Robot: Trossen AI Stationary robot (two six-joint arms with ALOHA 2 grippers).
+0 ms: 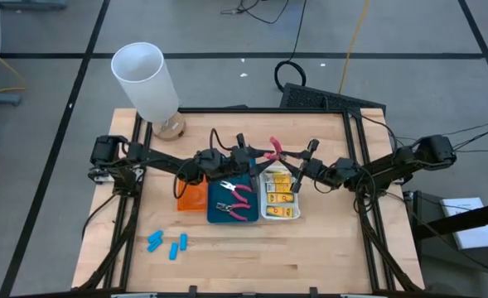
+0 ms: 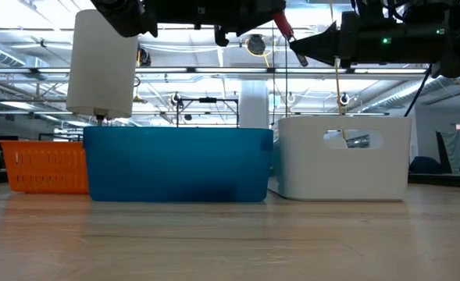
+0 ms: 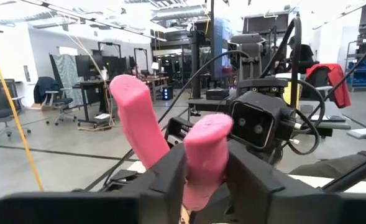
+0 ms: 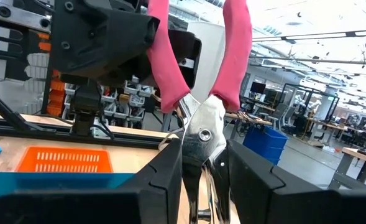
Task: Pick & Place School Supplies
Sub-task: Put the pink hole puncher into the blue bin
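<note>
hanging in the air between both arms, one pair of pink-handled pliers sits above the far edge of the trays. the right pincer is closed on its metal head, and the left pincer is closed on one pink handle, so it looks like a hand-over from one arm to the other, probably to turn the tool for dropping.

from the middle of the bench: the blue tray, close at 12 o'clock, holds two more pliers. the white tray at 1 o'clock holds yellow packets; i cannot count them surely, several. the orange tray at 11 o'clock seems empty. four light-blue pieces lie at 9 o'clock, not yet sorted. one white cylinder stands at 11 o'clock, far.
</note>
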